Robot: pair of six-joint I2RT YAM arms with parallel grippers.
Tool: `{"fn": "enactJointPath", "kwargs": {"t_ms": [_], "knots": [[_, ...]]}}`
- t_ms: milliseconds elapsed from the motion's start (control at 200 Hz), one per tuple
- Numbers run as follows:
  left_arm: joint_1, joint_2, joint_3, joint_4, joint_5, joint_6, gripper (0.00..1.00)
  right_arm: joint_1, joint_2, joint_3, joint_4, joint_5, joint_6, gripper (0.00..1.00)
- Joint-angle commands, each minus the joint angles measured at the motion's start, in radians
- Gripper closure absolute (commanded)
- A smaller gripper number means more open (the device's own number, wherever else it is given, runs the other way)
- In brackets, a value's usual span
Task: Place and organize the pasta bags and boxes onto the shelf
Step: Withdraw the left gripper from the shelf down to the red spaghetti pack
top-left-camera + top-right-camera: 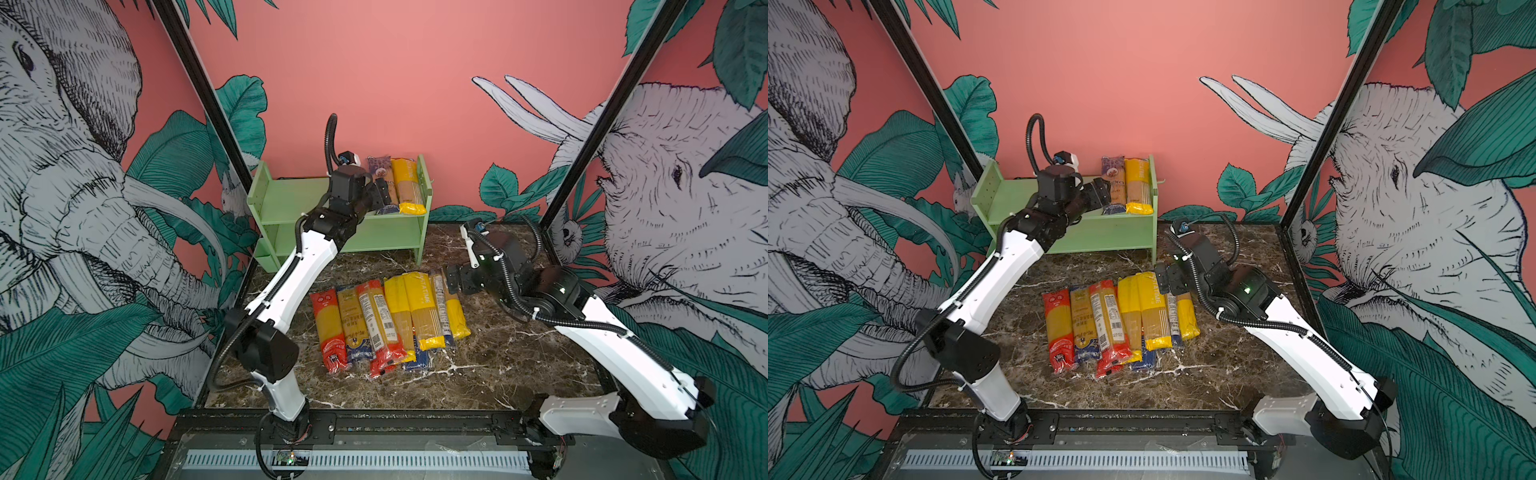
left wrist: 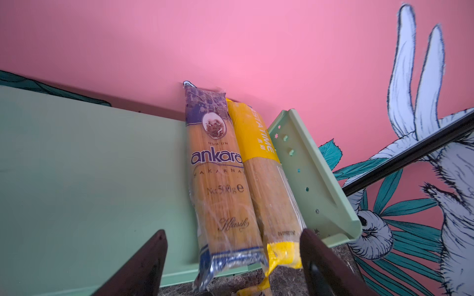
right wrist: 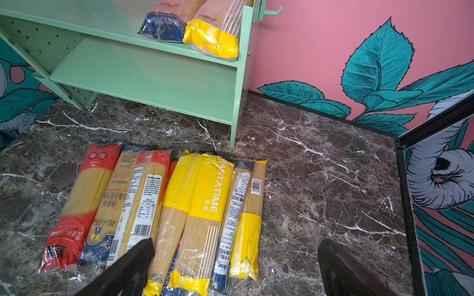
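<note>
L arm covers part of Ankara pack; blue pile pack mostly buried.

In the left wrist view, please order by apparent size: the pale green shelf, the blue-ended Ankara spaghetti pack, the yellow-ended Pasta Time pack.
1. Pale green shelf.
2-3. Clear blue-ended Ankara spaghetti pack and clear yellow-ended Pasta Time pack: nearly alike, so unranked.

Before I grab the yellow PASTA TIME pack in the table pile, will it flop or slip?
Probably stays stiff: straight spaghetti fills the PASTA TIME pack. Its glossy film may slip, and the crinkled yellow ends likely flop.
</note>
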Motion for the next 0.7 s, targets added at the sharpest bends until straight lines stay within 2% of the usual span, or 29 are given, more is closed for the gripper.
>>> {"fn": "enactJointPath", "kwargs": {"t_ms": [0, 275, 475, 590, 695], "knots": [[-0.027, -0.147, -0.134, 0.002, -0.047, 0.016, 0.18, 0.002, -0.029, -0.024, 0.005, -0.025, 0.030, 0.01], [-0.099, -0.499, -0.522, -0.113, -0.171, 0.001, 0.17, 0.067, -0.044, -0.096, 0.021, -0.028, 0.070, 0.01], [-0.107, -0.743, -0.787, -0.270, -0.224, -0.100, 0.17, 0.134, -0.041, -0.132, 0.030, 0.000, 0.099, 0.01], [-0.107, -0.846, -0.941, -0.319, -0.211, -0.188, 0.17, 0.162, -0.039, -0.151, 0.043, 0.008, 0.116, 0.01], [-0.109, -0.880, -1.034, -0.333, -0.170, -0.239, 0.18, 0.180, -0.036, -0.164, 0.049, 0.008, 0.125, 0.01]]}}
